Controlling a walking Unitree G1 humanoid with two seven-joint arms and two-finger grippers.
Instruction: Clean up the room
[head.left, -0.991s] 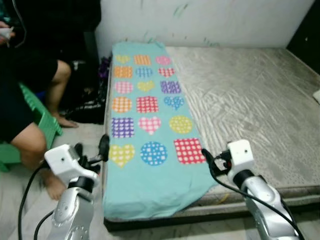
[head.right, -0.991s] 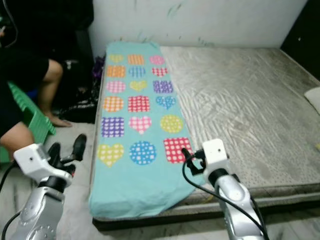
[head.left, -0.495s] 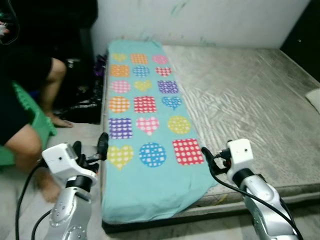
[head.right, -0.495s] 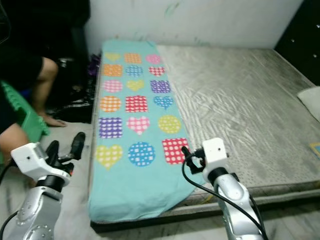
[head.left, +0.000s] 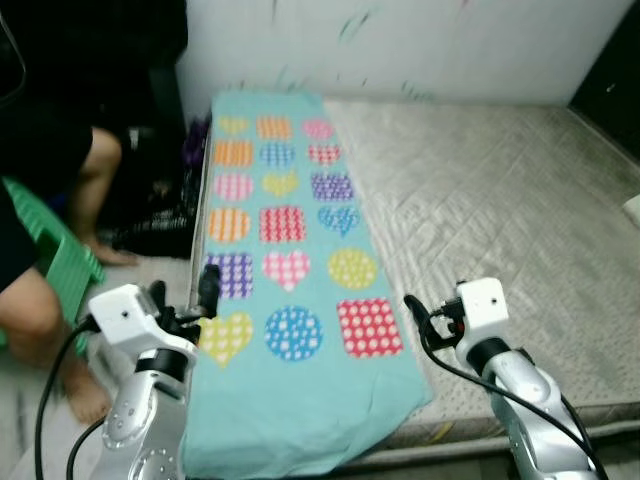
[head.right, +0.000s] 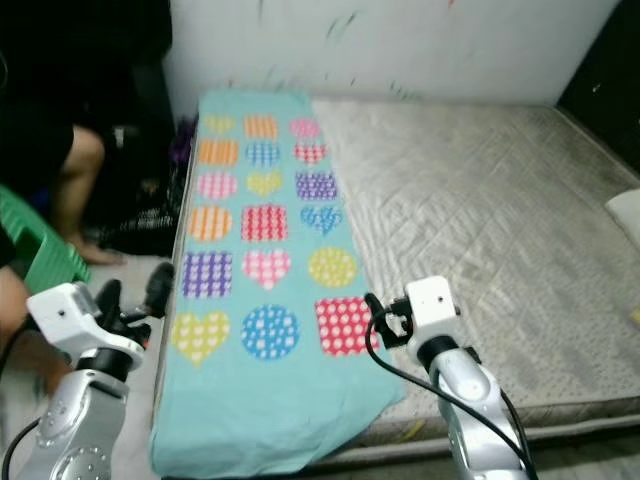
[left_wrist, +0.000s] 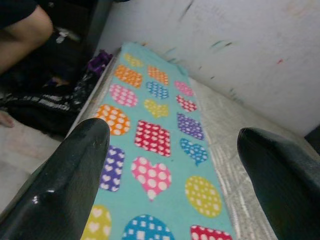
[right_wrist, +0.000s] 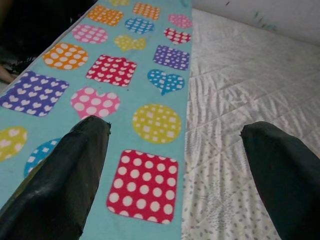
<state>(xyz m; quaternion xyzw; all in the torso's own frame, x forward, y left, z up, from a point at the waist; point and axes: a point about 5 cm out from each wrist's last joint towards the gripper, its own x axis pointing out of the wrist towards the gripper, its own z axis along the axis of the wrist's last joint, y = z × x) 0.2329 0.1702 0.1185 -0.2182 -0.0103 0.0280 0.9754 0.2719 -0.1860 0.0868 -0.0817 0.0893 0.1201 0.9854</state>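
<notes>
Both grippers — left (head.left: 182, 303), right (head.left: 425, 318) — hang wide open and empty as we approach the turquoise patterned blanket (head.left: 290, 290) — next, we'd judge, reach down to grip its near edge.

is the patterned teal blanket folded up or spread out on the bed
Spread out. The teal blanket lies flat in a long strip along the left side of the mattress, its near end draped over the edge. Whether it is doubled lengthwise, cannot tell.

Soft matt cloth blanket (head.left: 292, 260) on a quilted, perhaps faintly shiny fabric mattress (head.left: 500, 210).
</notes>
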